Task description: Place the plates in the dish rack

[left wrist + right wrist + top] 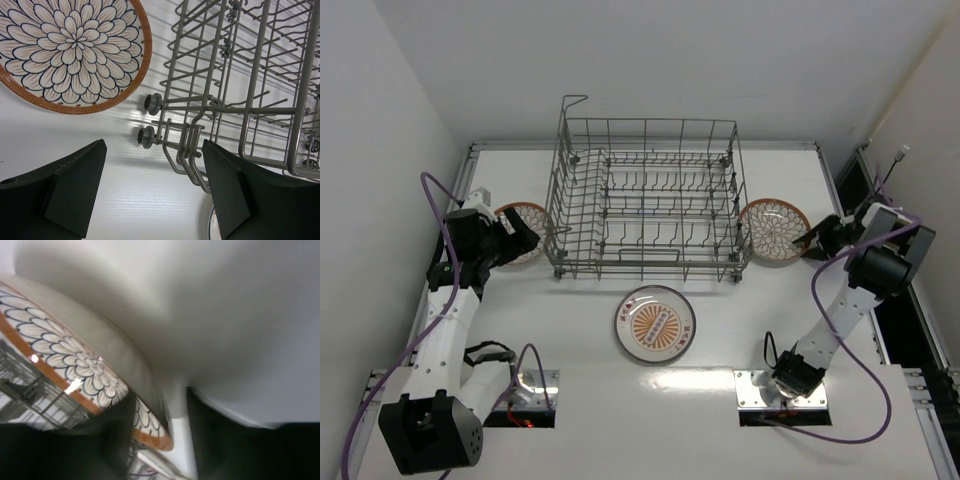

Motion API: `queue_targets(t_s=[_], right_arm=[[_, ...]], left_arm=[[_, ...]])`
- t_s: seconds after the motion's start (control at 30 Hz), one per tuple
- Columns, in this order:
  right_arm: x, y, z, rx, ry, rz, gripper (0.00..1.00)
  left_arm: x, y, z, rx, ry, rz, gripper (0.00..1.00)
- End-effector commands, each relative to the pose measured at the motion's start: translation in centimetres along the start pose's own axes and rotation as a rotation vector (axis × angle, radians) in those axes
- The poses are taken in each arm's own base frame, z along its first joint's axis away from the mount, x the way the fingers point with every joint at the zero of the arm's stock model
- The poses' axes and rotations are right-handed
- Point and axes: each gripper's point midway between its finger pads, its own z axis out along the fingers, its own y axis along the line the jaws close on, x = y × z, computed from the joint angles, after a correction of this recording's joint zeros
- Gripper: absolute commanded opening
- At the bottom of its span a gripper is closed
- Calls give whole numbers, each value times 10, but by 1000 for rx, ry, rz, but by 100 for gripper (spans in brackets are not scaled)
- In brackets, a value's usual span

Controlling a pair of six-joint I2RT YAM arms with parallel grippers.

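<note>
Here's the white surface (720, 340), boxed in by plain white walls (720, 60) at 9, 12 and 3 o'clock. A metal rail (640, 145) runs along its far edge, and there's a bright patch of glare near 6 o'clock between the two arm bases.

The grey wire dish rack (645, 200) stands at 12 o'clock of the surface's middle, with its tall handle loop on the far-left corner. All three plates are outside it, on the surface.

The sunburst plate (655, 323) lies flat at 6 o'clock of the rack, close to its near side. The left petal plate (532, 216) is at 9 o'clock, just beside the rack wall. The right petal plate (775, 232) is at 3 o'clock, right by the rack's corner.

Over to the left claw (528, 238). It hangs over the near edge of the left petal plate, fingers spread wide with nothing between them. Its wrist view has that plate up at 11 o'clock and the rack's two small wheels (150, 104) dead ahead.

Now the right claw (810, 240), reaching in from 3 o'clock. Its dark fingers (117, 440) sit on either side of the right petal plate's brown rim. The wrist view is blurred, so I can't tell whether they're actually clamped on it.

Purple cables (840, 340) loop around both arms.
</note>
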Motion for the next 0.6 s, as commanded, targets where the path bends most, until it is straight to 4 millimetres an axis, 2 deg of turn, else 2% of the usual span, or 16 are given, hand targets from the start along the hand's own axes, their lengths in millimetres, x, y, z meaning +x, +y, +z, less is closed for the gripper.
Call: queue_targets(t_s=[0.0,0.07,0.1,0.27,0.33,0.4,0.43,0.57], right_arm=[[-11,5,6,-20,-20,-31,24],[-10,7,2,-20,-22,-41,2],[-12,4,-3,-13,-35,-33,0],[-19,9,-39,-5,-102,-31,0],[-29,28,-67,-11,-186,-57,0],[-32,41,-87,-16,-230,-69,0],[-31,53,-104,-33,-273,-85,0],[-29,71,-149,-19,-400,-126,0]], left_arm=[[-9,-8,-4,29,-37,23,76],[-7,-10,-4,35,-33,28,76],[-7,-10,-4,35,-33,28,76],[-3,-10,-5,13,-31,42,76],[-5,-11,-7,18,-41,44,76],[-4,-13,-7,17,-40,50,76],[-4,-13,-7,17,-40,50,76],[-1,-15,-5,31,-22,49,76]])
